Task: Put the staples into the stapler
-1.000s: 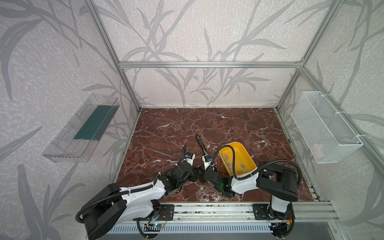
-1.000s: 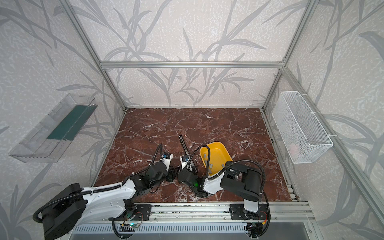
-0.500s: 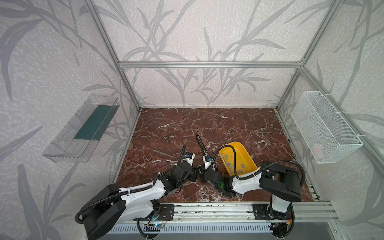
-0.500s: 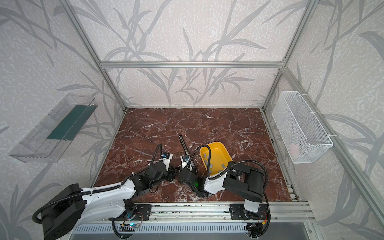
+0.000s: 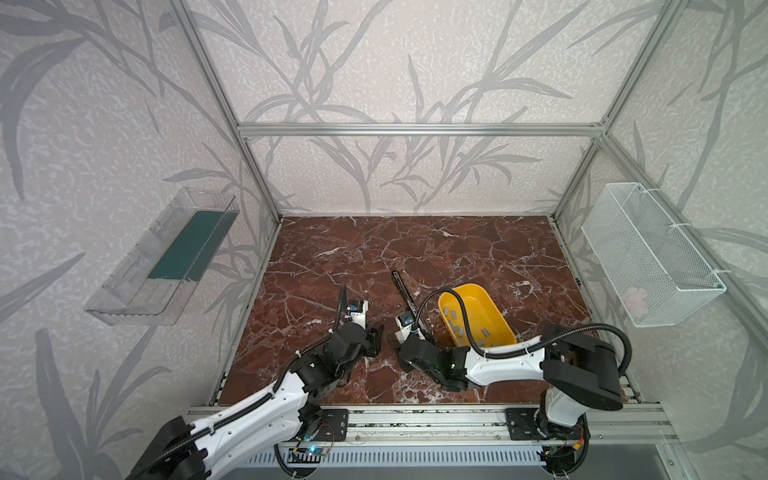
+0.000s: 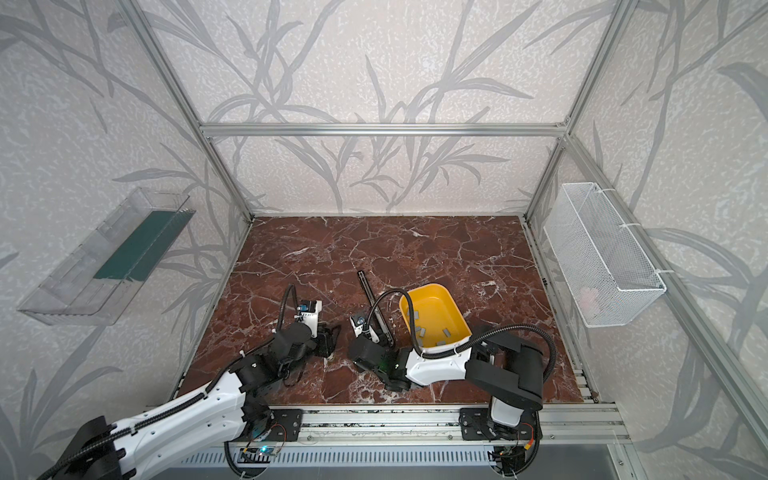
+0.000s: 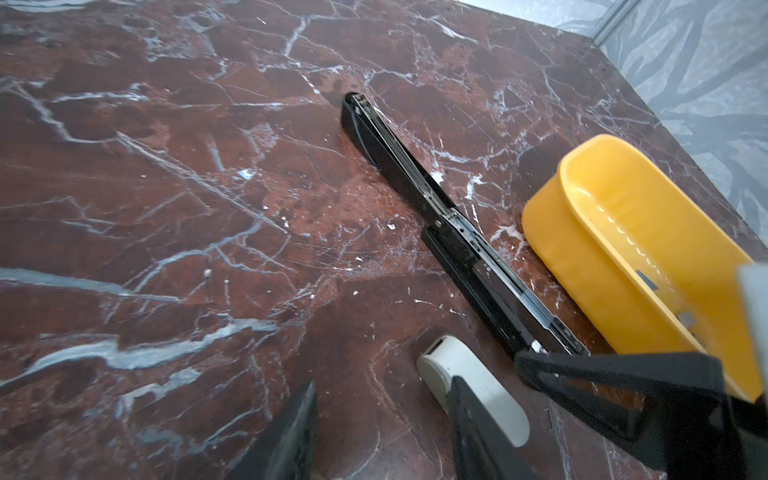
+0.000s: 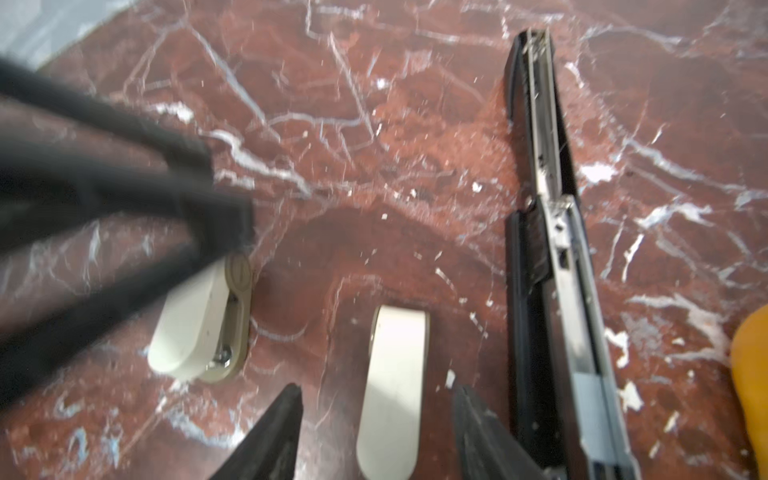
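Though everything needed is out on the table (image 5: 415, 249), the loading itself looks barely begun. Off the table, a white wire basket (image 5: 648, 266) on the right wall holds one pale object too small to name. A clear tray (image 5: 124, 291) on the left wall holds a dark green sheet (image 5: 187, 245). The yellow bin (image 5: 482, 305), right of the middle and toward the front edge, is the only container on the table. Just beside it the black stapler (image 8: 557, 257) lies folded open, running from mid-table toward the front edge. Its metal channel is bared; whether a strip sits in it I cannot tell. Near the middle of the front edge, the right end effector (image 8: 377, 390) stands open astride a cream mini stapler (image 8: 395, 353) without clamping it. The left end effector (image 7: 382, 382) is open too and empty, close by a second mini stapler (image 8: 195, 324) lying on its side. The staples (image 5: 452, 314), loose grey strips, lie scattered on the bin's floor, so picking one, seating it and closing up all remain.
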Action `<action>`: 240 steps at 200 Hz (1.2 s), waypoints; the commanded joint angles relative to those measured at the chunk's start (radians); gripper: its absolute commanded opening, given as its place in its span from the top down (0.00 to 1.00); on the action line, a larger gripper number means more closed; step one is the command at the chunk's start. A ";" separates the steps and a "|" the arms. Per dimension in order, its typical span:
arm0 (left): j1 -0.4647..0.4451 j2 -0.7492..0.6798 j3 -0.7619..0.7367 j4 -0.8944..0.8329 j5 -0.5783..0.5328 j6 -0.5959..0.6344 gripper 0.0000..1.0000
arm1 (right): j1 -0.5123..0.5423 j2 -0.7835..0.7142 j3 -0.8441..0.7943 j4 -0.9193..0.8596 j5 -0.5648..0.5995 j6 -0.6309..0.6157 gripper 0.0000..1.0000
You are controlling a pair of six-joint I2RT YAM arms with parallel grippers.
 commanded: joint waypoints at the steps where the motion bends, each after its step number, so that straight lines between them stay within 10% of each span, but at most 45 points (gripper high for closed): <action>1: 0.044 -0.079 0.011 -0.106 0.007 -0.023 0.47 | 0.014 0.049 0.007 -0.045 0.006 0.028 0.41; 146: 0.092 -0.196 0.063 -0.258 -0.029 -0.052 0.38 | 0.044 0.293 0.182 -0.001 -0.043 0.106 0.67; 240: 0.102 -0.202 0.070 -0.252 -0.018 -0.056 0.37 | 0.051 0.101 0.106 -0.041 0.002 0.092 0.45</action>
